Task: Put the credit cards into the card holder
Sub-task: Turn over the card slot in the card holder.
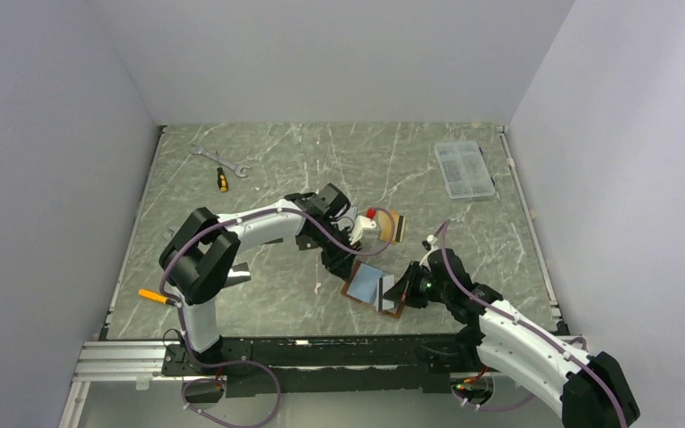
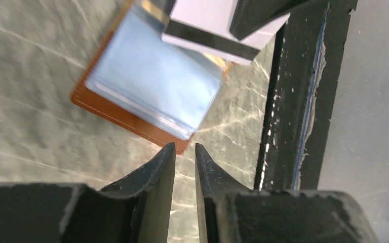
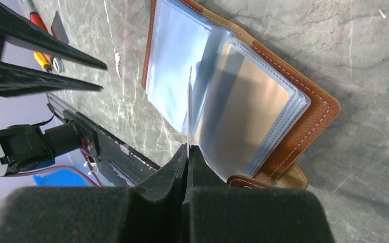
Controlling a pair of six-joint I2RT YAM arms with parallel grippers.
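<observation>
The tan-brown card holder (image 1: 367,283) lies open on the table, its light blue-grey sleeves (image 2: 152,76) facing up inside the leather cover (image 3: 320,112). My right gripper (image 1: 403,287) (image 3: 188,147) is shut on a silver-grey credit card with a black stripe (image 2: 202,25). In the right wrist view the card (image 3: 189,111) shows edge-on, standing in among the sleeves. My left gripper (image 1: 348,267) (image 2: 185,147) hangs over the holder's left edge. Its fingers stand a narrow gap apart with nothing between them. An orange card with a dark stripe (image 1: 396,225) lies behind the holder.
A wrench (image 1: 218,159) and a yellow-handled screwdriver (image 1: 222,178) lie at the back left. A clear plastic compartment box (image 1: 464,168) stands at the back right. An orange-handled screwdriver (image 1: 156,296) rests near the left arm's base. The black front rail (image 2: 304,101) runs close by.
</observation>
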